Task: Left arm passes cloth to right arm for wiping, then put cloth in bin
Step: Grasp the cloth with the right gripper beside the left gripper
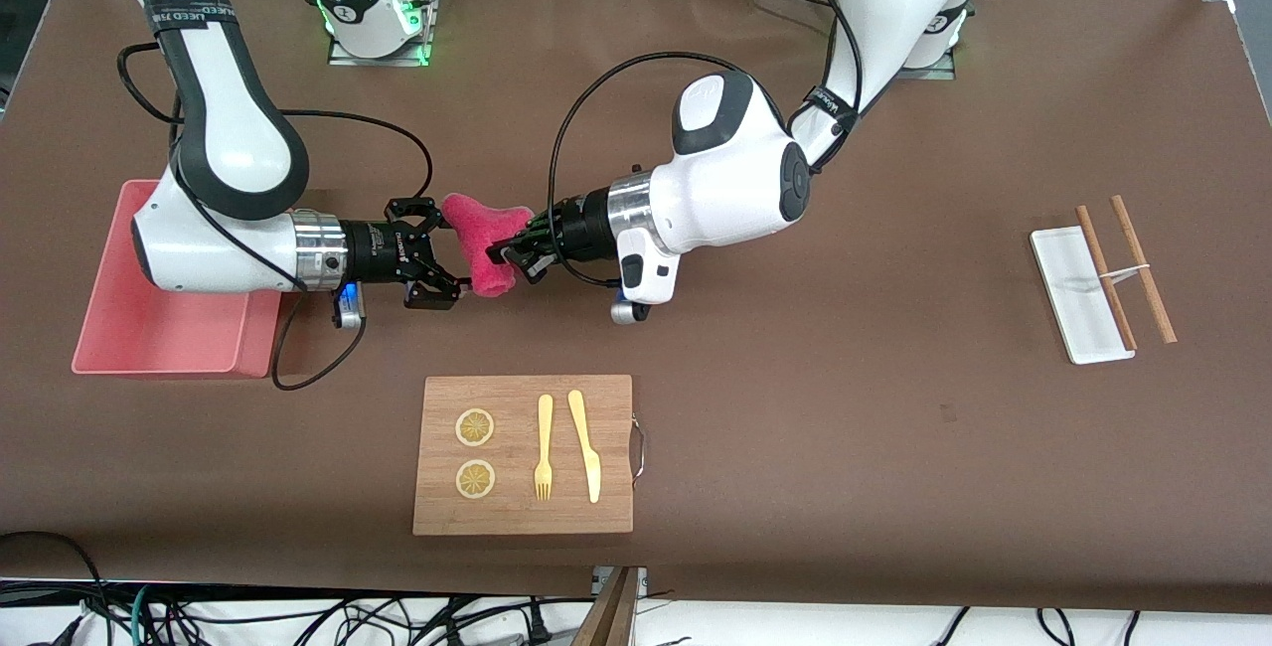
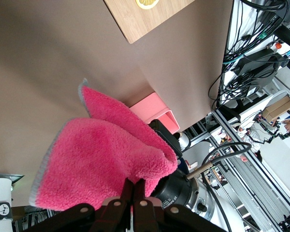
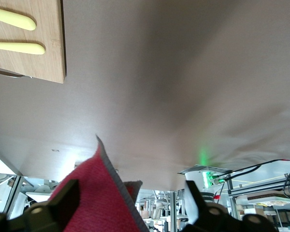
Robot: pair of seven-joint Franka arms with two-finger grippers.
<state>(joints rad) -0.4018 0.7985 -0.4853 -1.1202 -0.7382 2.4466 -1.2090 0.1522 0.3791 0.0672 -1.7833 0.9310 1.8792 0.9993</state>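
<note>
While front shows it, left pincer (image 2: 133,191) pinching cloth (image 2: 104,162)

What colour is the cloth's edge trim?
Grey, bordering the magenta-pink cloth; clearest in the left wrist view.

We note glossy white arm shells with black joints, silver wrist rings, black cabling (label text probably illegible).

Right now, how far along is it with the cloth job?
Done: the left hand has lifted the cloth and is shut on it. In hand: the handover, with the right hand open around the cloth's free end, not yet gripping. Left: wiping, then dropping the cloth into the bin.
</note>
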